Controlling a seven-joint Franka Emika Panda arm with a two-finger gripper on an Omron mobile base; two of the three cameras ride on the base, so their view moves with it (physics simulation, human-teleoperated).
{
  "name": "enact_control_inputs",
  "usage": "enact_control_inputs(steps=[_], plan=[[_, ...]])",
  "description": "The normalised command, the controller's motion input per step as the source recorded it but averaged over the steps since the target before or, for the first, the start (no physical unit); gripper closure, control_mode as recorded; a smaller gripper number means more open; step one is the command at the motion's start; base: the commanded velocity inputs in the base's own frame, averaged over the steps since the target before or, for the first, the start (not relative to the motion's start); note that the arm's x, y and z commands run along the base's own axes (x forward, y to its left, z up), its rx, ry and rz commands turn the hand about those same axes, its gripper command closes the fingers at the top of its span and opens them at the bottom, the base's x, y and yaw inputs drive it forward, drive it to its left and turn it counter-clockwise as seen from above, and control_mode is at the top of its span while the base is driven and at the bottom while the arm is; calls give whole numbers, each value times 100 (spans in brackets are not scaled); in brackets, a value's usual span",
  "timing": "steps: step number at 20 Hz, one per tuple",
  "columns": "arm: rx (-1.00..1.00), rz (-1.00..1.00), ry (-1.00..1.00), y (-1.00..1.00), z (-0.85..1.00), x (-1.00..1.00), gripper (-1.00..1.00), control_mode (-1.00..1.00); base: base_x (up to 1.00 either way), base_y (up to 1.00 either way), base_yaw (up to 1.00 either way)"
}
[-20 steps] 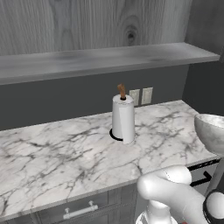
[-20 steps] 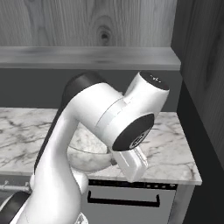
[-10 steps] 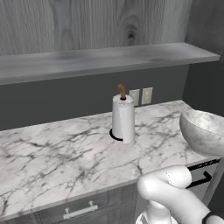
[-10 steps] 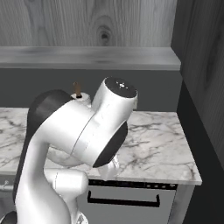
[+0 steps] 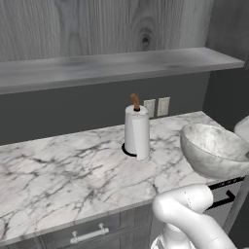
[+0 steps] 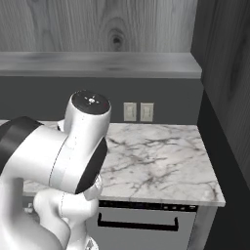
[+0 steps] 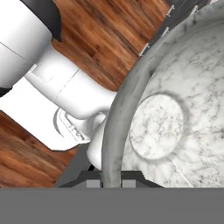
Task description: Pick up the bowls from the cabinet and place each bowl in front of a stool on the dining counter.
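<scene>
Gripper [image 7: 105, 183]: jaws nearly together, clamped on the rim of the stone bowl [image 7: 175, 113]. In the hand view the rim runs up from between the finger tips, one tip on each side of the wall; the bowl's inside and its flat round bottom face the camera, with wood floor [image 7: 109, 39] beyond.

Bowl location: in the left base view the bowl [image 5: 214, 150] is at the right, held in the air over the front right edge of the narrow marble counter [image 5: 73, 170], above the dark appliance front [image 5: 223, 194]. It is well apart from the paper towel roll [image 5: 137, 131], which stands upright on the counter below the outlets [image 5: 156, 107].

Change: half a second ago the bowl was partly cut off at the right edge of this view; it now sits further left and almost whole. The cameras have not moved. In the right base view the arm [image 6: 63, 161] has swung left, uncovering more of the counter.

Orientation: the bowl's mouth faces up, tipped slightly toward the right. It is round, so no long axis.

The shelf [image 5: 121, 65] is above the counter.
</scene>
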Motion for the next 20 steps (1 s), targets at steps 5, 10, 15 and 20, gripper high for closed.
enact_control_inputs(steps=[5,10,15,20], plan=[[0,0,0,9,0,0,100,-100,0,0,0],[0,0,-3,0,0,-10,100,-100,0,0,0],[0,-1,-8,4,0,-26,100,100,-29,1,-2],[0,0,0,0,0,0,100,100,-73,-2,-27]])
